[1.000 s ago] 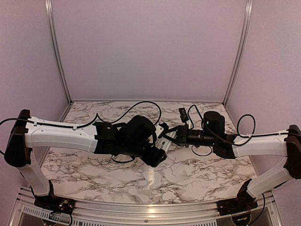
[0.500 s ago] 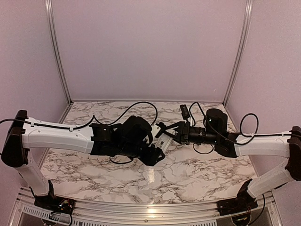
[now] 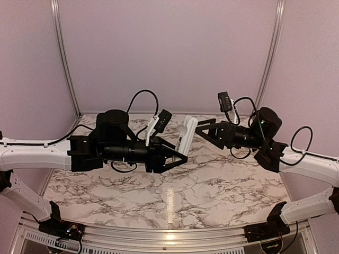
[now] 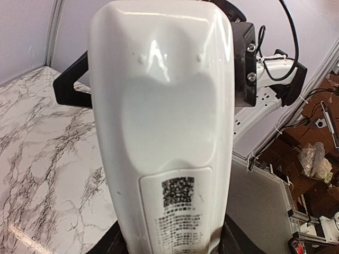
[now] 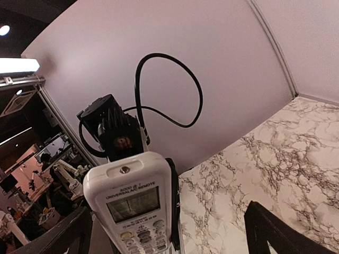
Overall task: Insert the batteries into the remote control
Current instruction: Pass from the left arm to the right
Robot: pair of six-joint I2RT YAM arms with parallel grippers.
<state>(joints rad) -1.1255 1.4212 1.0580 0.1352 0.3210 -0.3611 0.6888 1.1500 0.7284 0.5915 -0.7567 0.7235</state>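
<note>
Marble tabletop [image 3: 212, 180] below, the left hand [image 3: 179, 153], reaching from 9 o'clock, clasps the remote control [image 3: 187, 133] nearly upright at centre. At 3 o'clock the right hand [image 3: 204, 132] faces it, spread wide. No batteries show, so loading seems yet to come.

Raised off the surface [image 3: 222, 185], the remote control [image 3: 186, 135] blocks the path just ahead of the spread fingers [image 5: 275, 233] of the right gripper [image 3: 204, 131]. Beneath both arms the surface lies open. A cable [image 5: 138, 84] loops above the left wrist.
</note>
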